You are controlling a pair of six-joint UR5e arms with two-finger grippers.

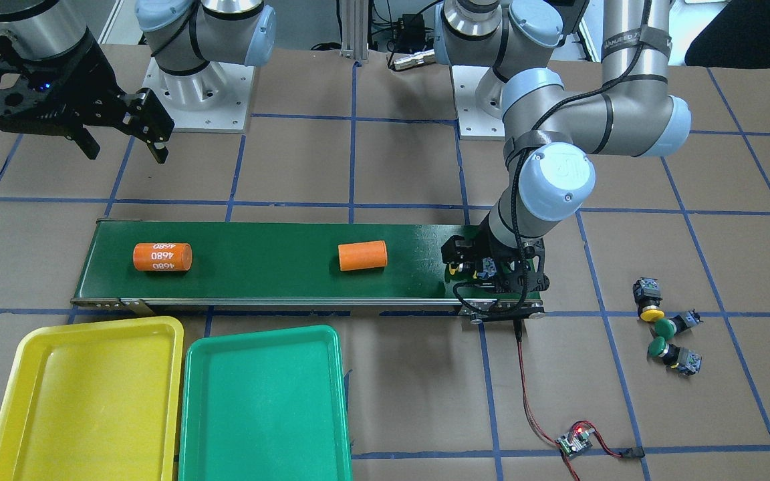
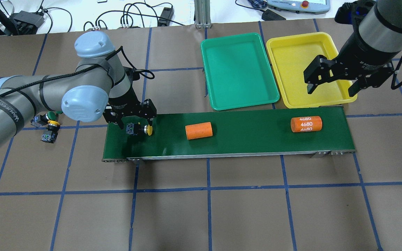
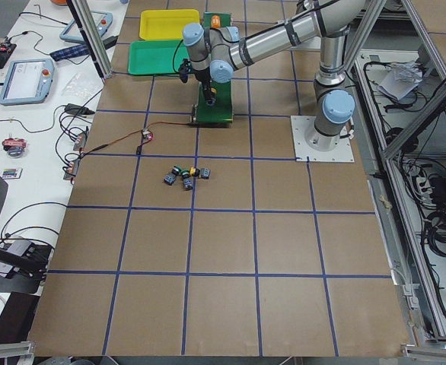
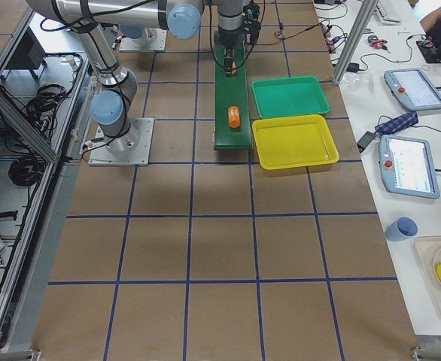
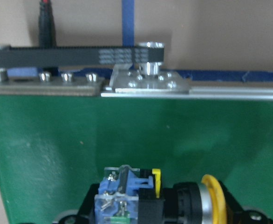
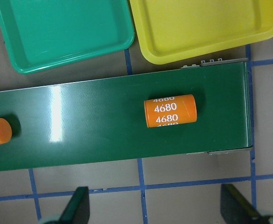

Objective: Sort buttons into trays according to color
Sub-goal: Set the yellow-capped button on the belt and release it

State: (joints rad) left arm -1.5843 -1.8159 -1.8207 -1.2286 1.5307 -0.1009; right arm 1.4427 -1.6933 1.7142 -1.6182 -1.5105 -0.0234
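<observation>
The left gripper (image 2: 133, 126) is low over one end of the green belt (image 2: 243, 137), its fingers open above a yellow button (image 2: 139, 129) that lies on its side with the cap toward the belt's middle. The other three buttons lie in a cluster on the worktop (image 1: 392, 401) beyond that end of the belt: one yellow (image 1: 648, 299) and two green (image 1: 674, 325) (image 1: 671, 353). Two orange cylinders (image 2: 199, 130) (image 2: 306, 124) lie on the belt, well apart. Past the belt sit the green tray (image 2: 238, 69) and the yellow tray (image 2: 291, 66), side by side. The right gripper (image 2: 333, 89) hangs above the belt's other end, fingers spread wide and holding nothing.
</observation>
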